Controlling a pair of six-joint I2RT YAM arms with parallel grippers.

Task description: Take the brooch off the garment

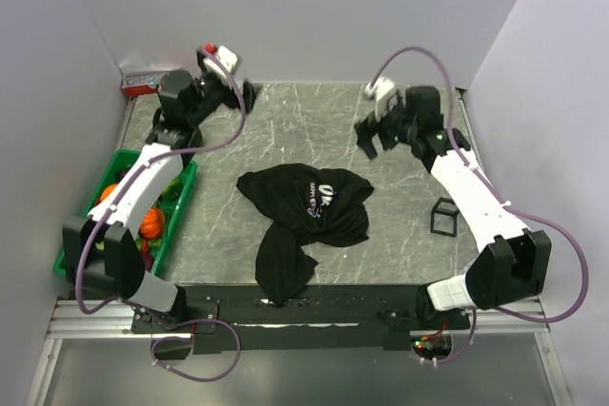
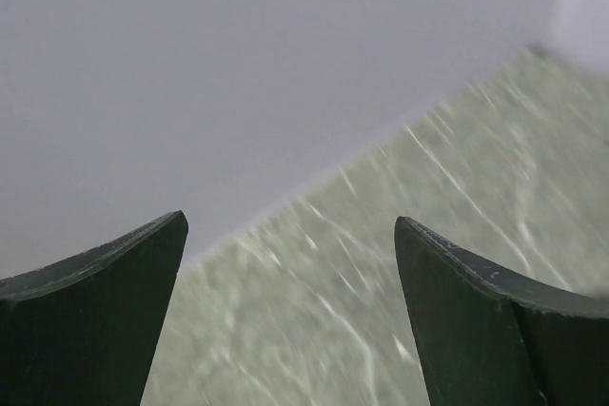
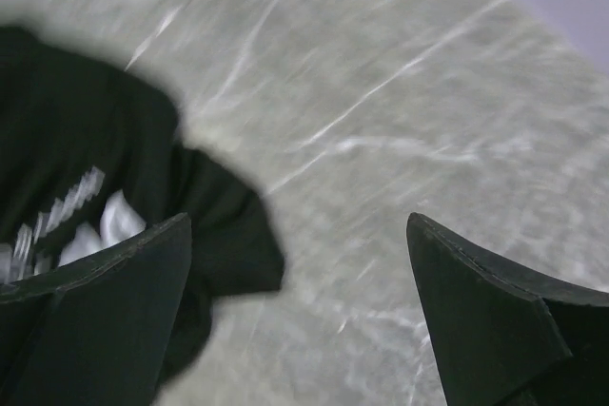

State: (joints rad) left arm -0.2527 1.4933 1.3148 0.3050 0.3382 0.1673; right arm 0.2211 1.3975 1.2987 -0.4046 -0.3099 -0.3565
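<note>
**Table [image 1: 314,121]:** grey, marble-patterned surface, enclosed by pale walls.

**Garment [image 1: 304,211]:** black T-shirt lying crumpled at the centre of the table, with a long fold trailing toward 6 o'clock. White lettering shows on the upper face, partly creased. The brooch cannot be made out on the fabric in any view.

**Left gripper [image 1: 243,94]:** positioned at 11 o'clock from the garment, well apart from it, close to the far wall. The left wrist view shows its two dark fingers [image 2: 95,320] set wide apart, with only bare table and wall between them. Nothing is held.

**Right gripper [image 1: 369,140]:** positioned at 1 o'clock from the garment, near its far-right edge but not touching it. The right wrist view is blurred; the jaws stand wide, with nothing between them. One finger [image 3: 105,320] overlaps the shirt's edge and lettering in the picture.

**Other items:**
- Green bin [image 1: 181,206] at 9 o'clock, holding orange rounded objects [image 1: 152,222], partly covered by the left arm.
- Red and white box [image 1: 143,81] at the far-left corner.
- Small black open cube frame [image 1: 444,217] at 3 o'clock, just beside the right arm.
</note>
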